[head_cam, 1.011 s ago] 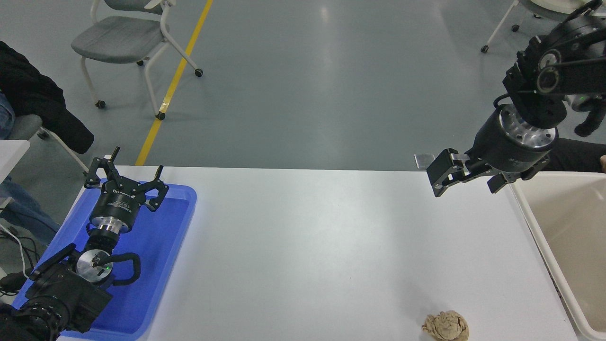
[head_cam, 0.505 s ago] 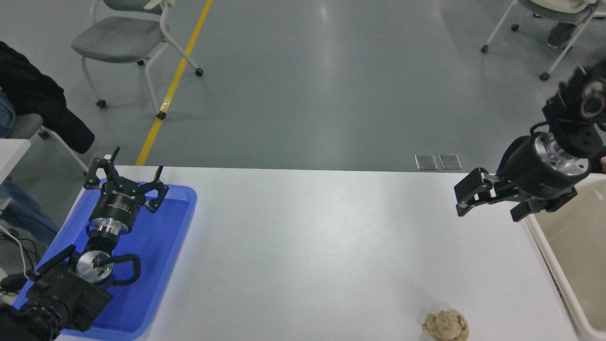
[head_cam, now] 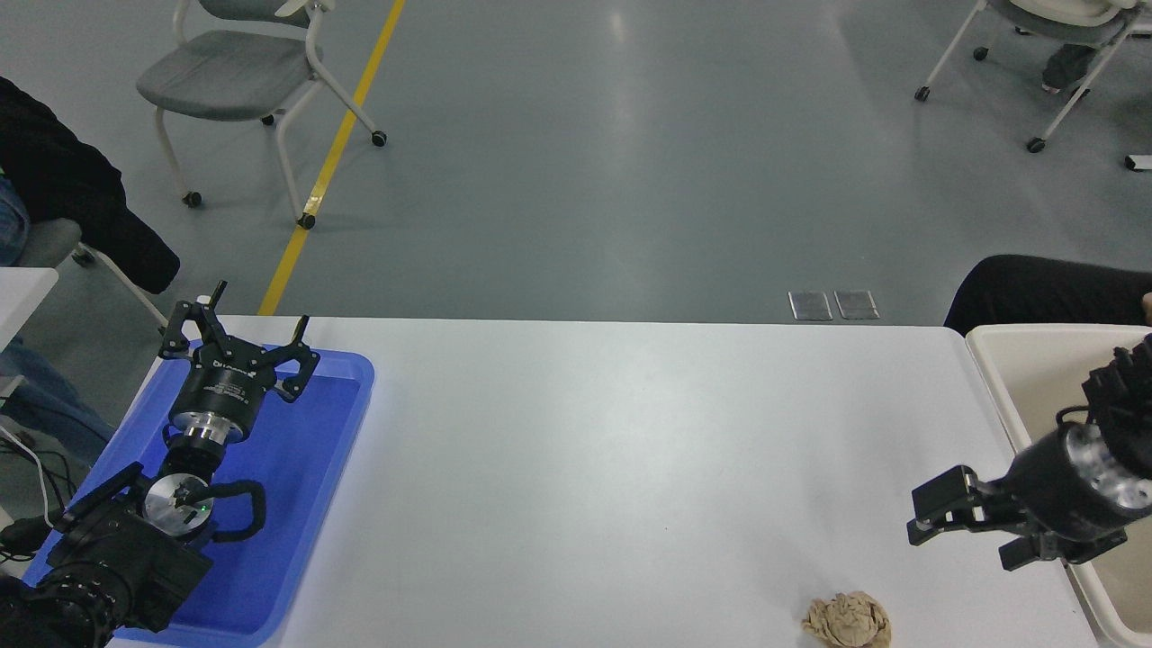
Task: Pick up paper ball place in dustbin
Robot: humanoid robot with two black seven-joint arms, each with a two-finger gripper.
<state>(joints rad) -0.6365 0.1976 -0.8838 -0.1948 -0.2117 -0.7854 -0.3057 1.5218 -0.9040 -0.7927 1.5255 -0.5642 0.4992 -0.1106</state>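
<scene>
The paper ball [head_cam: 847,619], a crumpled tan-brown wad, lies on the white table [head_cam: 630,450] near its front edge, right of centre. The dustbin [head_cam: 1035,369], a cream-beige tub, stands at the right edge of the table and is partly cut off by the picture. My right gripper [head_cam: 963,544] hangs low beside the dustbin's left rim, above and to the right of the ball and apart from it. Its jaws are open and empty. My left gripper [head_cam: 238,328] is parked open over the blue tray.
A flat blue tray [head_cam: 306,486] sits at the table's left end under the left arm. A person's dark sleeve [head_cam: 1044,288] shows behind the dustbin. Wheeled chairs [head_cam: 243,81] stand on the floor beyond the table.
My right arm has swung down and to the right, from high over the table's far right corner to low beside the dustbin. The ball and the left arm have not moved.
</scene>
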